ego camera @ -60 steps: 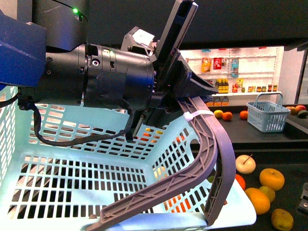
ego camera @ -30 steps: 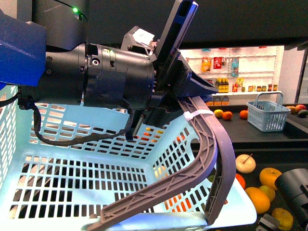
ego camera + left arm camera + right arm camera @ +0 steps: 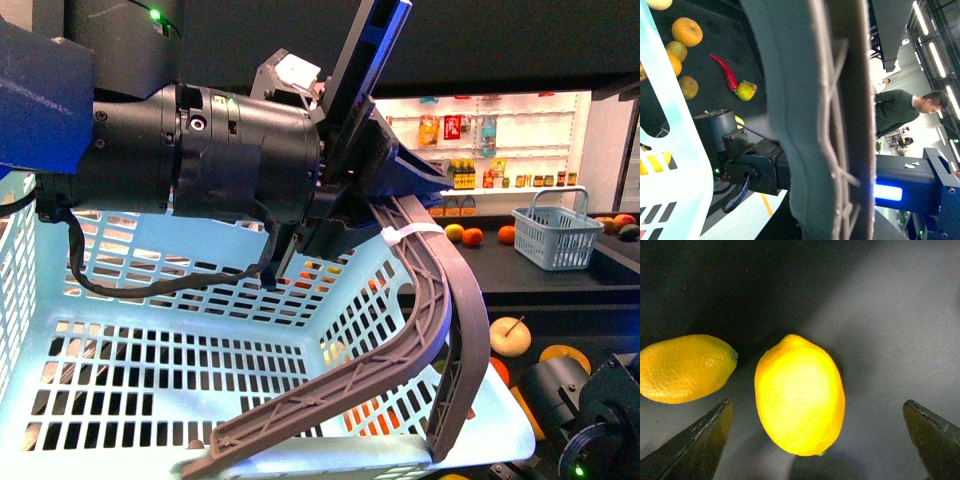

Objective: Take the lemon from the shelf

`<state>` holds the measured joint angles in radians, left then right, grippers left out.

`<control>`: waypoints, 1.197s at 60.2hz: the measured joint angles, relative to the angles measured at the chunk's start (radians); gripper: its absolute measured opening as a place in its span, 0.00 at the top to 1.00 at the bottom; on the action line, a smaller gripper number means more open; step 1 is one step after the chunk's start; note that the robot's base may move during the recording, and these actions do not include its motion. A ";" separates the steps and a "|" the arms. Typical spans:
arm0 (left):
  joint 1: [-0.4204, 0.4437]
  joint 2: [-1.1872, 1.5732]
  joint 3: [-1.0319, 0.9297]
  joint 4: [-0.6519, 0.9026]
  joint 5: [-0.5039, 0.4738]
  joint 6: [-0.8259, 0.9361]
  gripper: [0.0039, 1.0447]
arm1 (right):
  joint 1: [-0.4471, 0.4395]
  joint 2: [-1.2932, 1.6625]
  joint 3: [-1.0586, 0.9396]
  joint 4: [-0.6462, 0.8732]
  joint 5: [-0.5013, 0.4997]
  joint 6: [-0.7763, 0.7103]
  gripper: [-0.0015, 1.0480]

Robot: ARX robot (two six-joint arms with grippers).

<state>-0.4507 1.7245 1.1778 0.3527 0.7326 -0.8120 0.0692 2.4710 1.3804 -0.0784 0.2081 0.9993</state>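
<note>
The right arm (image 3: 585, 410) has been lowered to the shelf (image 3: 890, 315) — the lemon (image 3: 800, 395) is framed between the fingers (image 3: 700, 440) of the open right gripper (image 3: 816, 407); grasp and lift remain undone.

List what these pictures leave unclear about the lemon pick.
Lemon: absent from front view; right arm and basket block much of the shelf.
Right gripper: right wrist view's edge cuts off all but fingertips.
Left gripper: blurred handle fills left wrist view; jaws unclear.

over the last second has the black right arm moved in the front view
Yes. The black right arm has come in from the lower right edge, leftward toward the pale blue slotted plastic basket, covering fruit there.
</note>
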 joint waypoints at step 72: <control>0.000 0.000 0.000 0.000 0.000 0.000 0.93 | 0.024 0.222 0.182 0.006 0.017 0.062 0.33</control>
<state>-0.4507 1.7245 1.1778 0.3527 0.7330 -0.8120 0.0937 2.6930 1.5627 -0.0723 0.2249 1.0615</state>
